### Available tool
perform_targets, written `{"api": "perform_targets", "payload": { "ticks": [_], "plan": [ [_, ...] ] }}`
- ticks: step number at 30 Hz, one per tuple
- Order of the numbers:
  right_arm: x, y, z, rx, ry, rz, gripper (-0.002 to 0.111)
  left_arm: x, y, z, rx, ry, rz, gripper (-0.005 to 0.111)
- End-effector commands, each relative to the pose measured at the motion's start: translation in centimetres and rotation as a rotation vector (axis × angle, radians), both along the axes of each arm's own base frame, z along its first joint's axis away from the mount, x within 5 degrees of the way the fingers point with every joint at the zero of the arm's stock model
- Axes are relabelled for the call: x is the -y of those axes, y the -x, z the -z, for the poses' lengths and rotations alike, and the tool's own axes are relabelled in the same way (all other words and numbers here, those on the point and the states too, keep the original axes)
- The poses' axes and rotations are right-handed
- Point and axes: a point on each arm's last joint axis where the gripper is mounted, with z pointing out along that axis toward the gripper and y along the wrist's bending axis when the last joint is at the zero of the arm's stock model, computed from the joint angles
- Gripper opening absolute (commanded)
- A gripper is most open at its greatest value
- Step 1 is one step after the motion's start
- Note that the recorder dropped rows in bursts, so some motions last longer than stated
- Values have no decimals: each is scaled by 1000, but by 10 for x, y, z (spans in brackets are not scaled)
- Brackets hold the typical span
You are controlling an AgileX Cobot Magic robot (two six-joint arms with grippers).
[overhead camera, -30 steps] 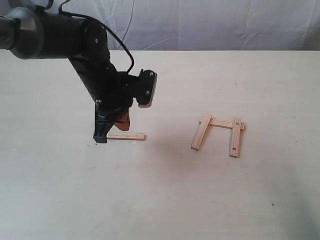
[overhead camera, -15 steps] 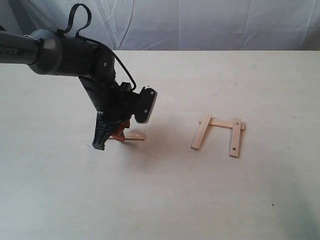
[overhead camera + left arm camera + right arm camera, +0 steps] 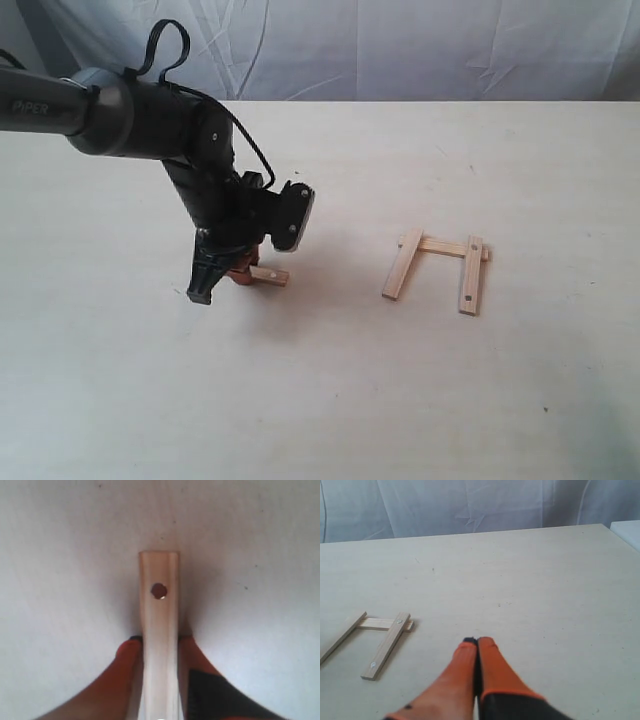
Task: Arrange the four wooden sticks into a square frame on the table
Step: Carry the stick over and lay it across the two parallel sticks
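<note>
My left gripper (image 3: 240,272) is down at the table (image 3: 320,400) on the left, its orange fingers (image 3: 131,652) closed on both sides of a tan wooden stick (image 3: 159,610) with a dark hole near its free end. Only that end of the stick (image 3: 270,275) shows in the exterior view. Three other sticks (image 3: 440,268) lie to the right as an open frame: one across the back, two laid over its ends (image 3: 385,645). My right gripper (image 3: 478,641) hovers shut over bare table, holding nothing, away from those sticks; it is not seen in the exterior view.
A pale crumpled cloth backdrop (image 3: 400,45) hangs behind the table's far edge. The left arm's black body and cable (image 3: 170,110) rise over the left half of the table. A white object's corner (image 3: 627,530) sits at the table's far right edge.
The left gripper came down over the lone stick and closed on it; less of the stick shows in the exterior view and its free end has swung slightly. The three-stick group has not moved.
</note>
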Motion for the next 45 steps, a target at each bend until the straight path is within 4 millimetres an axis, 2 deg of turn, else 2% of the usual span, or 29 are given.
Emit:
{"api": "perform_targets", "payload": {
  "ticks": [1,5,10,15,23,27,32,39,45],
  "plan": [
    [0,0,0,12,1,1,0,16,-5,-36,83,85,-13,0],
    [0,0,0,12,1,1,0,42,-2,-70,129,202,-15,0],
    [0,0,0,12,1,1,0,85,10,-87,132,265,69,0],
    [0,0,-1,16,1,1,0,129,25,-83,130,278,150,0],
    [0,0,-1,14,1,1,0,180,35,-52,129,217,243,0],
    [0,0,-1,14,1,1,0,191,35,-35,127,215,254,0],
    [0,0,-1,14,1,1,0,192,32,-25,142,212,254,0],
    [0,0,0,12,1,1,0,193,29,-26,172,215,246,0],
    [0,0,0,12,1,1,0,195,27,-25,181,248,174,0]
  ]
}}
